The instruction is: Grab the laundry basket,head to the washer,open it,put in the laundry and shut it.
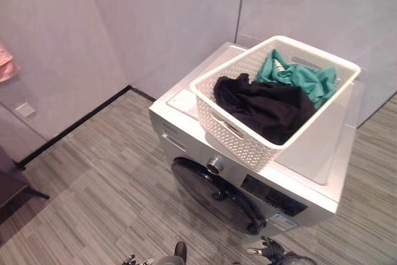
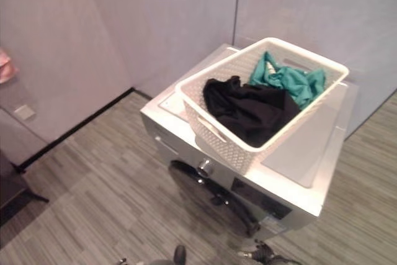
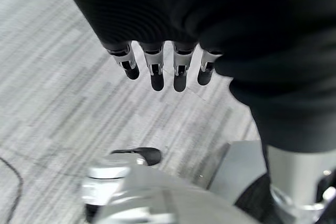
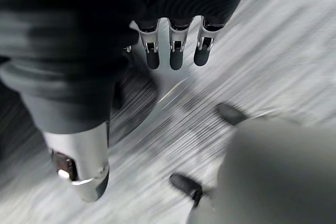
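You see one basket (image 1: 248, 130) atop one washer (image 1: 310, 178), two garments inside: black cloth (image 1: 263, 107) nearer washer front, teal cloth (image 1: 301, 77) toward wall. Washer door (image 1: 211, 193) closed. Left hand (image 3: 157, 72) hangs over floor (image 1: 93, 184), fingers straight, holding nothing. Right hand (image 4: 176, 51) likewise, fingers relaxed, empty.

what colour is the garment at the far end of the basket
Teal green garment, lying beside a black garment in the white basket; clearest in the left eye view.
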`<state>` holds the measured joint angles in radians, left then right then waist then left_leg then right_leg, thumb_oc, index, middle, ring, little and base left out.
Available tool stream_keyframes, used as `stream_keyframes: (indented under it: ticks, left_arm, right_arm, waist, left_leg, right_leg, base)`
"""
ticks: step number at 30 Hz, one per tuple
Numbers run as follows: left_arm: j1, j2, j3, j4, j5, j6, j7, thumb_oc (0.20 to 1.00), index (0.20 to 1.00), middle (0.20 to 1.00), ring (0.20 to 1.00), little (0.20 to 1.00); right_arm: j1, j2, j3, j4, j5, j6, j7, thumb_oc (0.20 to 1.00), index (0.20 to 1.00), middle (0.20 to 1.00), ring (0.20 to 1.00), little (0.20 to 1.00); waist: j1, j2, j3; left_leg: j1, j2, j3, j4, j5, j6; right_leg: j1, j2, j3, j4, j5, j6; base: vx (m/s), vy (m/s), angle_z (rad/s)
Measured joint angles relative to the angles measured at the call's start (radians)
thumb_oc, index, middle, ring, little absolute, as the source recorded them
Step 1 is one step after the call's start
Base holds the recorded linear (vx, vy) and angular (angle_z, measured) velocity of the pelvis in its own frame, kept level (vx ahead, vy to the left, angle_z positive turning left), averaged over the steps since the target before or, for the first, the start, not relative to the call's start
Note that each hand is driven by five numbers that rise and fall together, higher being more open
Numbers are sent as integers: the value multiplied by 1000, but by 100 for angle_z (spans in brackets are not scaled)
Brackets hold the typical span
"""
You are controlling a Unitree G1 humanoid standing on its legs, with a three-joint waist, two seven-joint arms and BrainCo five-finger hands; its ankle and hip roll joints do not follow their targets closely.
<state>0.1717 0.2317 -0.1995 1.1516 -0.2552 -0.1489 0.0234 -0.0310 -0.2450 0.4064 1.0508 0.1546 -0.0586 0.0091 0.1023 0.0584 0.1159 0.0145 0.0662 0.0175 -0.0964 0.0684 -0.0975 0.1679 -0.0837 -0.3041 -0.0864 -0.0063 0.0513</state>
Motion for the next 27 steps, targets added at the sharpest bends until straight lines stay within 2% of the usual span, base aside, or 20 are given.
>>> stream_keyframes:
  ticks: [4, 8, 13, 17, 19, 21, 23, 24, 27]
  left_arm:
    - [69, 2, 0, -97, 0, 1, -23, 1000, 1000, 1000, 1000, 1000]
    - [81, 2, 7, -111, 0, 0, -43, 1000, 1000, 1000, 1000, 1000]
    - [85, 4, 31, -110, 0, 0, -47, 1000, 1000, 1000, 1000, 1000]
    - [79, 3, 72, -85, 0, 2, -45, 1000, 1000, 1000, 1000, 1000]
    - [69, 5, 102, -67, 0, 15, -40, 1000, 1000, 1000, 1000, 1000]
    - [68, 5, 135, -67, 0, 21, -33, 1000, 1000, 1000, 1000, 1000]
    - [73, 7, 145, -68, 1, 22, -27, 1000, 1000, 1000, 1000, 1000]
    - [75, 7, 144, -72, 2, 22, -28, 1000, 1000, 1000, 1000, 1000]
    - [71, 7, 144, -81, 2, 22, -28, 1000, 1000, 1000, 1000, 1000]
  right_arm:
    - [-58, -12, 138, -126, -96, -7, 34, 1000, 1000, 1000, 1000, 1000]
    - [-122, -22, 207, -147, -177, -11, 52, 1000, 1000, 1000, 1000, 1000]
    - [-144, -19, 204, -152, -209, -7, 59, 1000, 1000, 1000, 1000, 1000]
    - [-110, -57, 201, -308, -213, 7, 59, 1000, 1000, 1000, 1000, 1000]
    - [-31, -80, 135, -449, -234, 18, 59, 1000, 1000, 1000, 1000, 1000]
    - [74, -118, 73, -585, -251, 16, 59, 1000, 1000, 1000, 1000, 1000]
    - [144, -152, 21, -631, -274, 17, 58, 1000, 1000, 1000, 1000, 1000]
    - [193, -168, -80, -658, -291, 22, 34, 1000, 1000, 1000, 1000, 1000]
    - [259, -192, -143, -693, -321, 42, 35, 1000, 1000, 1000, 1000, 1000]
  waist:
    - [17, 22, -16]
    - [27, 26, -19]
    - [50, 23, -17]
    - [44, 15, -4]
    - [20, 3, 0]
    - [15, -6, 6]
    - [2, -17, 12]
    - [-10, -23, 15]
    - [-28, -30, 13]
  left_leg:
    - [3, 0, -6, 2, 15, 21]
    - [5, 1, -6, 1, 24, 25]
    - [1, 0, -10, -1, 21, 22]
    - [-4, 1, -10, -1, 21, 22]
    - [-16, 0, -9, -1, 21, 22]
    - [-17, -3, -5, 0, 22, 22]
    - [-17, -6, -4, -1, 24, 23]
    - [-18, -7, 2, -1, 27, 28]
    - [-17, -6, 15, -1, 27, 28]
  right_leg:
    - [7, 0, -11, 0, 4, 6]
    - [8, 1, -9, 0, 4, 7]
    - [9, 1, -14, 0, 5, 8]
    - [7, 0, -25, 0, 5, 6]
    - [5, -3, -41, 0, 3, 6]
    - [-2, -8, -47, 0, 0, 2]
    - [-1, -11, -39, 0, 4, 10]
    - [-2, -13, -34, 0, 5, 11]
    - [-6, -15, -25, 0, 5, 12]
  base:
    - [0, -2, 8]
    - [0, 0, 0]
    - [-14, 1, 3]
    - [0, -10, 5]
    - [-1, -19, 26]
    - [-2, -9, 10]
    - [3, -5, -9]
    - [9, 2, -14]
    - [12, -1, -11]
